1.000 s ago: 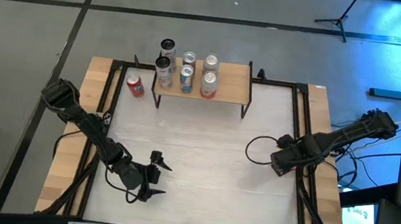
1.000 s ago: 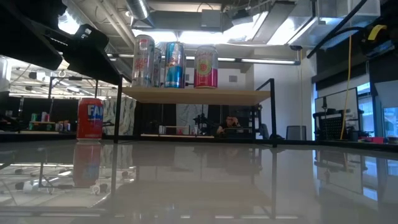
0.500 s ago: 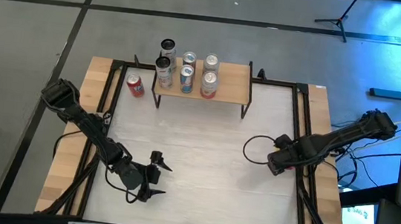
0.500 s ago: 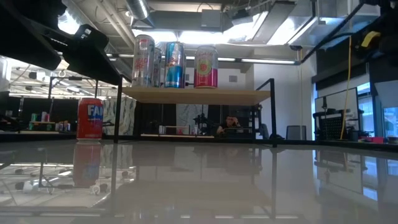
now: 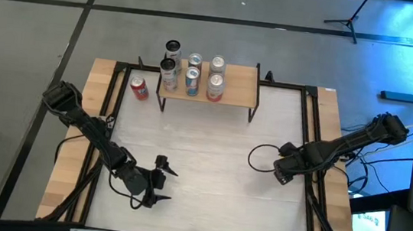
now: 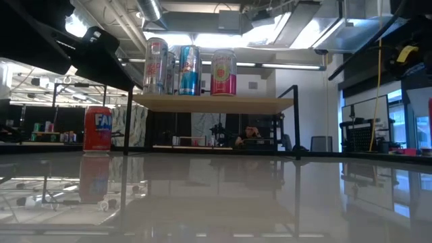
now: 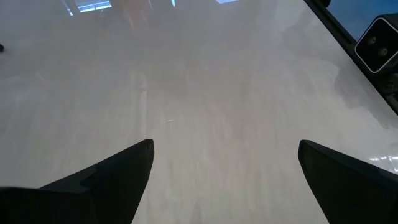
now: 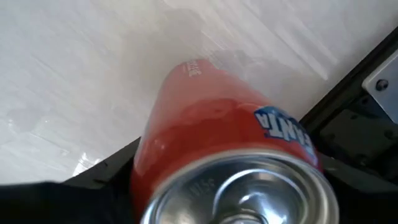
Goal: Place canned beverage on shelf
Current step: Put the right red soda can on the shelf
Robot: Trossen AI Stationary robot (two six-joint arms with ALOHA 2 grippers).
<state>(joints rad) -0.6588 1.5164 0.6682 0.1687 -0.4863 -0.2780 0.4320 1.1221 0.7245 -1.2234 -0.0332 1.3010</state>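
A red soda can (image 8: 211, 118) stands upright between the fingers of my right gripper (image 8: 230, 180), which is shut on it near the table's right edge (image 5: 281, 169). In the high view the gripper hides the can; in the low view only a red sliver (image 6: 430, 121) shows. The shelf (image 5: 232, 91), a light-wood board on black legs at the table's far side, carries several cans (image 6: 189, 67). My left gripper (image 5: 160, 180) waits open over the near left of the table, with nothing between its fingers (image 7: 118, 174). My right gripper holds the red can by its side wall near the top end (image 8: 155, 162), one dark finger (image 8: 93, 183) on either side. The fingers come from above, pointing down. The can stays upright under the hand; I cannot tell whether its base rests on the table.
Another red can (image 5: 139, 88) stands on the table left of the shelf. A black cable loop (image 5: 260, 156) lies beside my right gripper. The shelf's right third (image 5: 244, 85) is bare. Black rails (image 5: 308, 134) border the tabletop.
My right gripper has sunk a little and shifted slightly toward the table's left. A red sliver of the can has come into the right edge of the low view.
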